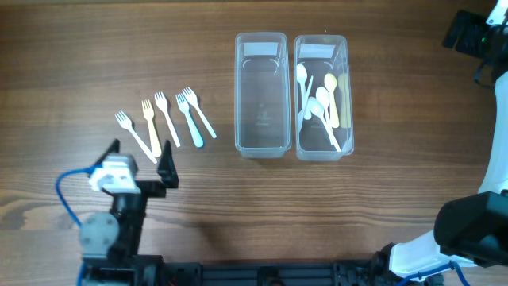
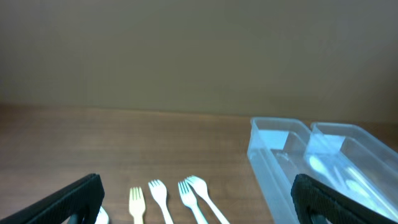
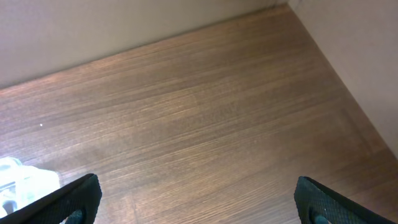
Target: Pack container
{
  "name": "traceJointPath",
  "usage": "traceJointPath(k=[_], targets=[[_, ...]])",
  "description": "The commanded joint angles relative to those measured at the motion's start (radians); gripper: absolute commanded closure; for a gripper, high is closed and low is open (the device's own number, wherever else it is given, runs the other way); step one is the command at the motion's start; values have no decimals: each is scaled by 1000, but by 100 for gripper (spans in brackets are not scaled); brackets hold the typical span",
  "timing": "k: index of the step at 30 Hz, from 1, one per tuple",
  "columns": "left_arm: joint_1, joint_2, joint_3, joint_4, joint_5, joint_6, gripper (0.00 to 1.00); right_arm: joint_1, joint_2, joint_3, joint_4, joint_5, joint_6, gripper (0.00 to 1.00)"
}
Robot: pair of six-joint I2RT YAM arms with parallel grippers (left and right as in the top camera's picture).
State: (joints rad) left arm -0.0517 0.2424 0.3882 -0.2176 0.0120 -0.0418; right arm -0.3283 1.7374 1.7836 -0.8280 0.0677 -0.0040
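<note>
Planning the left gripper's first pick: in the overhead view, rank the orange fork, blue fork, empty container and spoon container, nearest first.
1. Orange fork, just ahead of the left gripper.
2. Blue fork, slightly further right.
3. Empty container, right again.
4. Spoon container, beside it, farthest right.

1. Location type: robotics laboratory workstation.
2. Indicators: left arm and right arm mounted at the near edge of a wood-grain table; exposed blue cable; plain beige wall behind.
</note>
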Motion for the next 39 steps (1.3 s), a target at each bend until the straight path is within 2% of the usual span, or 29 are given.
traceJointPath(k=[1,4,7,9,12,17,23,33,39], targets=[[-4,262,306,-89,-31,12,0,5,9,-10,4,-12,4,0],[-4,465,533,-201,-15,12,0,5,9,-10,4,-12,4,0],[-5,678,771,-351,76,12,0,5,9,-10,4,-12,4,0],[-5,813,924,-429,229,12,0,5,9,-10,4,-12,4,0],[-5,945,1054,-442,389,11,0,5,9,-10,4,-12,4,0],[-5,1046,1084,-431,407,8,0,5,9,-10,4,-12,4,0],[-5,1089,1084,-427,398,12,0,5,9,-10,4,-12,4,0],[-4,1244,1084,-512,148,-26,0,5,9,-10,4,-12,4,0],[-2,1370,1084,-578,147,-40,0,5,9,-10,4,-12,4,0]])
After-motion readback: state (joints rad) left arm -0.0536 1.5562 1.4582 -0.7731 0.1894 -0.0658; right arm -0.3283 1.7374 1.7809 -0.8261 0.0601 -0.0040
